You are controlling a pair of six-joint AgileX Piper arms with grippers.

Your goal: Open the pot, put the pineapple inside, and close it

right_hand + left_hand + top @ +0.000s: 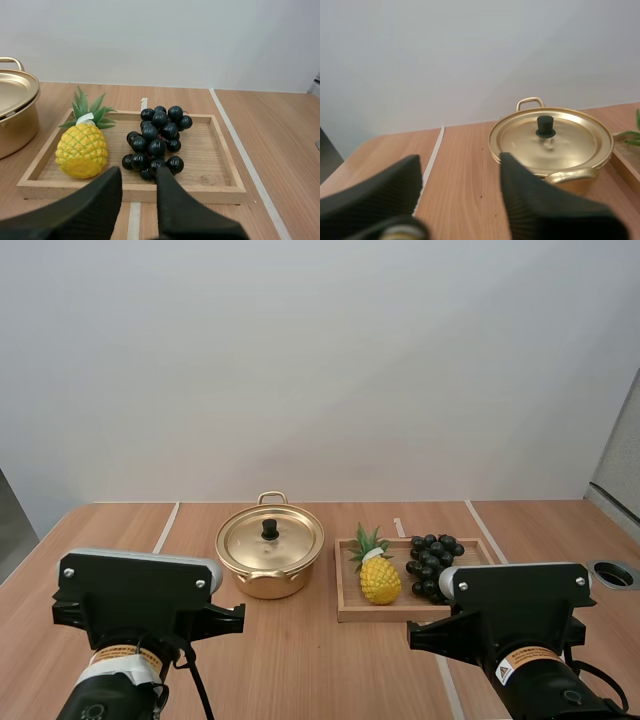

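A golden pot point(270, 552) stands left of centre on the wooden table, its lid point(270, 537) on, with a black knob point(270, 529). To its right, a yellow pineapple point(379, 575) with green leaves lies in the left half of a wooden tray point(345, 612). My left gripper point(460, 160) is open, well above the table, a short way in front of the pot point(550, 145) and to its left. My right gripper point(138, 174) is open with a narrower gap, just before the tray's front rim point(130, 192), in front of the grapes.
A bunch of dark grapes point(432, 565) lies near the tray's middle, close beside the pineapple. White seam lines point(166, 527) cross the tabletop. A round dark hole point(615, 573) sits at the table's right edge. Both arm housings point(135, 595) hang over the table's near side.
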